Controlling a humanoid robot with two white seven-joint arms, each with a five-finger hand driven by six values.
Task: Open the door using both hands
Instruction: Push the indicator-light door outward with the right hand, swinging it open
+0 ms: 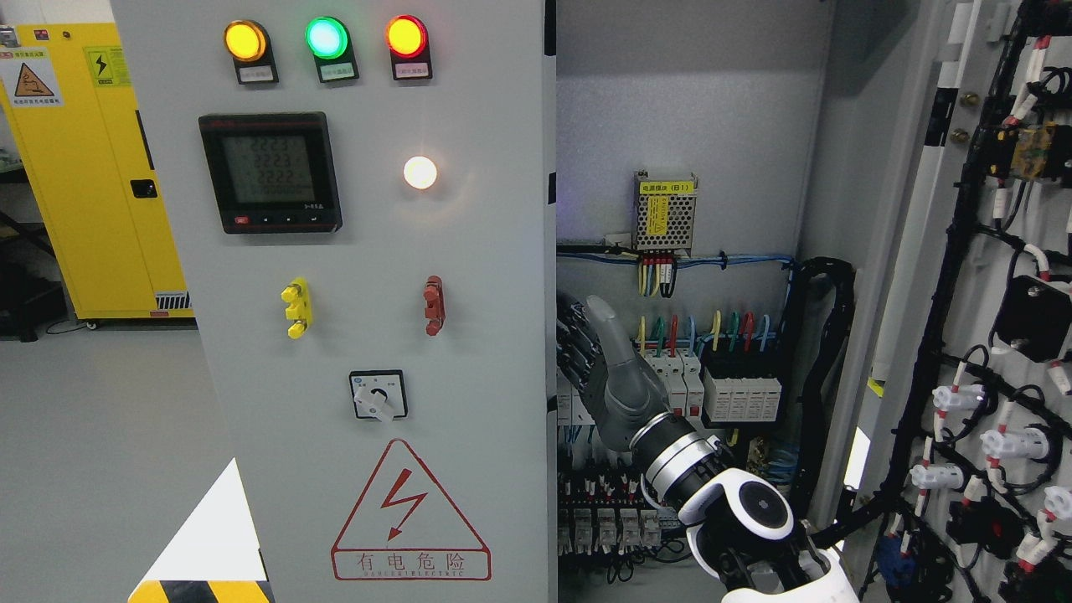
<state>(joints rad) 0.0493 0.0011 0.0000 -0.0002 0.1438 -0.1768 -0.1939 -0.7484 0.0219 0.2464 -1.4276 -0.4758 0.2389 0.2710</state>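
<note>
The grey cabinet's left door [469,251] stands closed or nearly closed. It carries four lamps, a meter and a rotary switch. The right door [988,335] is swung wide open at the right, with its wired inner side showing. My right hand [586,352] comes in from the lower right. It sits at the left door's right edge [550,335]. Its dark fingers [572,339] reach open behind that edge and their tips are hidden behind the door. The grey thumb [605,322] points up. My left hand is not in view.
The open cabinet bay [712,151] holds a power supply [666,212], breakers [737,394] and coloured wires right beside my hand. A yellow cabinet [92,167] stands at the far left on the grey floor. A white shape with a yellow-black stripe [209,544] shows at the lower left.
</note>
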